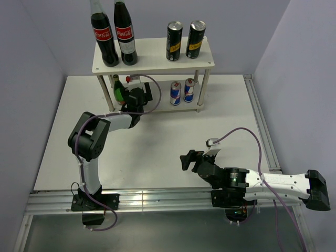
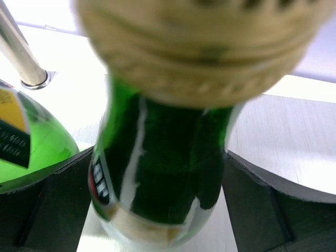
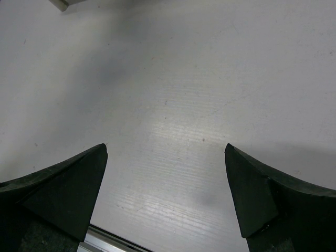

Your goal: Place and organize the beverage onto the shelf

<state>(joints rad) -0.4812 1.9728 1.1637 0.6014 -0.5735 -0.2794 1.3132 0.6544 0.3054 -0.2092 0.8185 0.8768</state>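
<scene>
white two-tier shelf (image 1: 207, 55): tall black yellow-labelled cans (image 1: 175, 41) on top board, blue-and-silver cans (image 1: 176, 93) on lower. small green glass bottle (image 2: 42, 147) lower left; second green bottle (image 2: 163, 173) just beside, between open left gripper (image 2: 155, 207) jaws, released. right gripper (image 3: 165, 189) apart, empty. nearly done.

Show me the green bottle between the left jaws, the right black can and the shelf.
green bottle (image 2: 163, 178): left wrist view, dark body.
right black can (image 1: 195, 42): top external view, side.
shelf (image 1: 152, 52): top external view, top board.
</scene>
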